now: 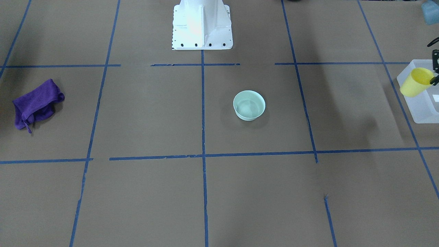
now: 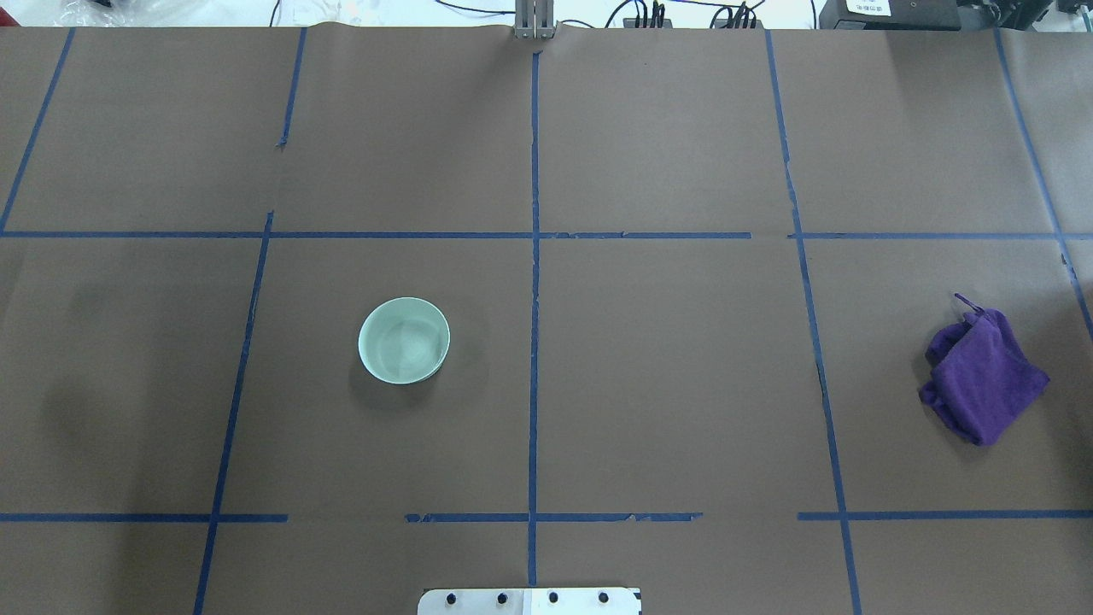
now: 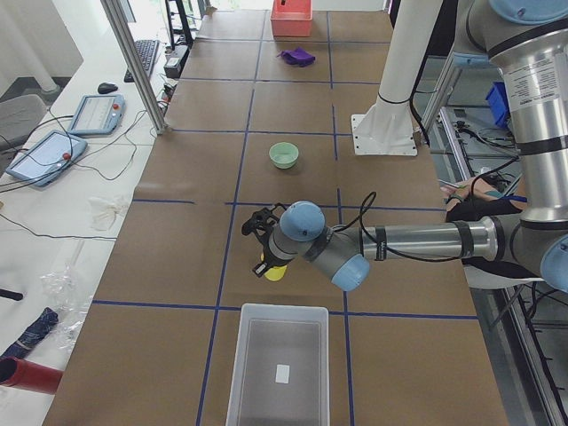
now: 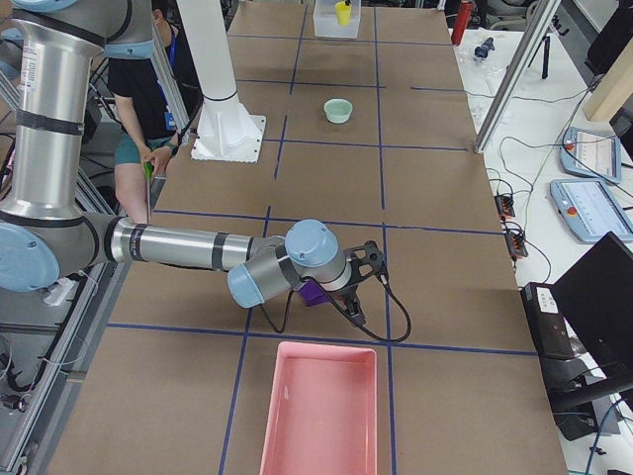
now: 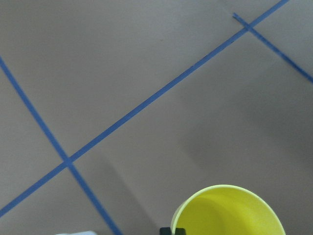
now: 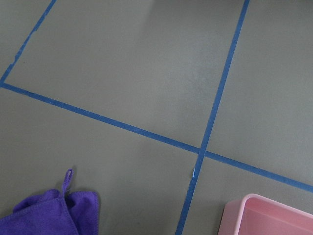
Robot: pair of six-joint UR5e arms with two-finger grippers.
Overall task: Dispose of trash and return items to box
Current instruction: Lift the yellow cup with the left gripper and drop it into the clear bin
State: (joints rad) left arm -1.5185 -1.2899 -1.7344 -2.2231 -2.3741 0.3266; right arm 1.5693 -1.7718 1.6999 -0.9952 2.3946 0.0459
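The yellow cup [image 1: 414, 82] is hanging tilted in the air, clear of the table [image 2: 683, 384]. The left gripper [image 1: 433, 81] is clamping it at the rim; one black finger [image 5: 172, 230] is showing at the rim in the left wrist view. The cup is held just beside the near end of the box [image 3: 266, 346]. Whether it is over the box wall cannot be told. The box is standing at the table end on the robot's left, with a small white label [image 3: 282, 374] lying on its floor.

The mint-green bowl [image 2: 404, 340] is standing upright on the table, well apart from the box and in front of the white robot base [image 1: 202, 24].

Brown paper is covering the table, and blue tape lines [image 2: 534, 342] are dividing it into rectangles. Cables and teach pendants [image 3: 93, 111] are lying on the white bench along the far side, beside an aluminium post [image 3: 133, 62]. A person [image 4: 148, 99] is standing behind the robot base.

At the opposite table end, a crumpled purple cloth [image 2: 982, 376] is lying near a pink bin [image 4: 321, 416]. The right gripper [image 4: 372, 259] is hovering above the cloth; its jaws are wide apart. Nothing is lying between the bowl and the box.
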